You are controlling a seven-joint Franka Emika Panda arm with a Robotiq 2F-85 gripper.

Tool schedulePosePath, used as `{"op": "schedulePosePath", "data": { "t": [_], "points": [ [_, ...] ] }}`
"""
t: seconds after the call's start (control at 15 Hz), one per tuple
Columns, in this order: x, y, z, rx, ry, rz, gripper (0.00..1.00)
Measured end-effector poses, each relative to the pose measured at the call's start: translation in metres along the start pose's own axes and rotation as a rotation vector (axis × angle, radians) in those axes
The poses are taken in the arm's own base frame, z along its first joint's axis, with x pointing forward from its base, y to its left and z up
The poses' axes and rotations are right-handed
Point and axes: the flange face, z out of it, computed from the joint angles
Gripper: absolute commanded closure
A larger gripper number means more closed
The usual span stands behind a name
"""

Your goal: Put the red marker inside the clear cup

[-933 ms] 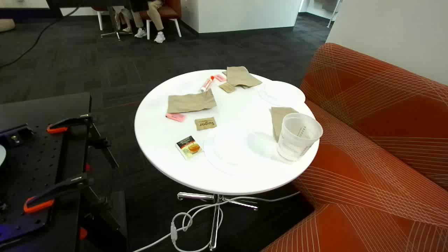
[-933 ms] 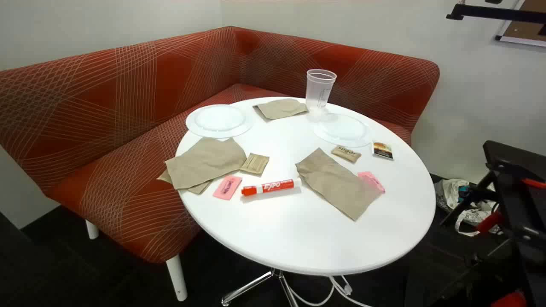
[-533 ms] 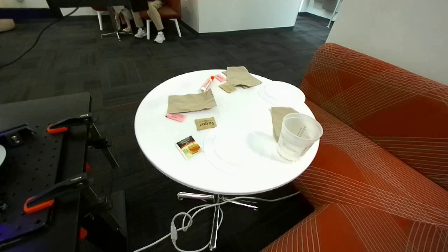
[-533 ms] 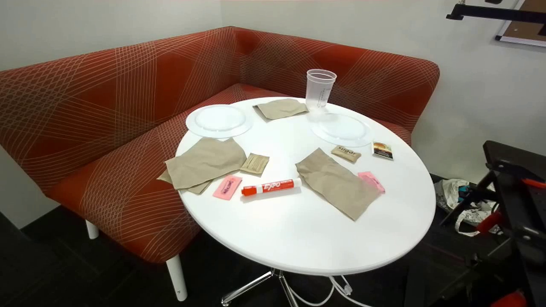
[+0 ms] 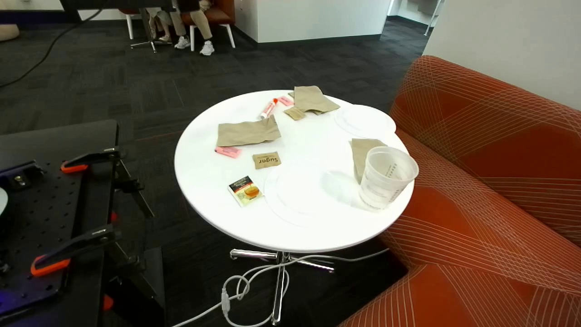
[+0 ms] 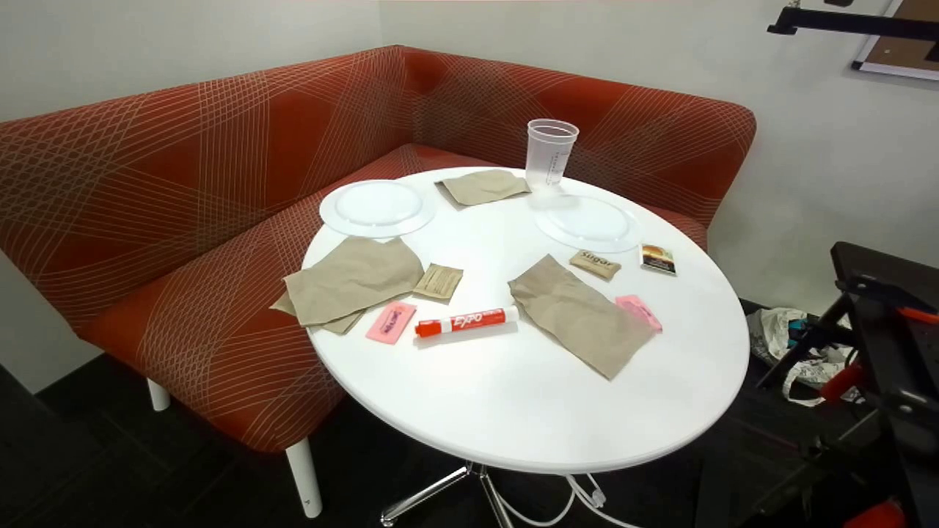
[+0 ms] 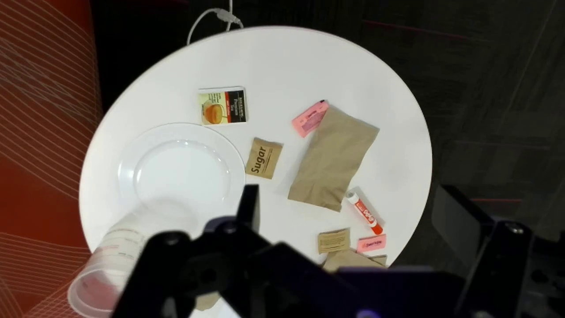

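The red marker (image 5: 268, 109) lies on the white round table, in both exterior views (image 6: 467, 321). In the wrist view (image 7: 364, 213) its red cap points down and right, beside a tan napkin. The clear cup (image 6: 549, 158) stands upright near the table's edge, also in an exterior view (image 5: 388, 177); in the wrist view (image 7: 106, 260) it is at lower left, partly hidden by my gripper. My gripper (image 7: 349, 205) is open and above the table, its fingers wide apart. The marker shows in the gap, below and not touched.
Two plates lie on the table; one rim (image 7: 127, 170) is beside the cup, the other (image 6: 332, 208) by the seat side. Tan napkins (image 7: 333, 154), sugar packets (image 7: 264, 158), pink packets (image 7: 310, 118) and a tea packet (image 7: 224, 106) lie about. A red bench (image 6: 220, 220) backs the table.
Dark shapes at the top edges of the exterior views have shifted slightly sideways; I cannot tell if they are my arm. The marker and the cup have not moved.
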Motion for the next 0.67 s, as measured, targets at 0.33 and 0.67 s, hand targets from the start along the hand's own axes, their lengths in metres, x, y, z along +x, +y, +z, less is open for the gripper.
{"op": "schedulePosePath", "data": {
  "t": [0.33, 0.67],
  "points": [
    [0.049, -0.051, 0.025, -0.059, -0.085, -0.187, 0.0],
    [0.105, -0.096, 0.077, -0.179, -0.17, -0.382, 0.0]
  ]
}}
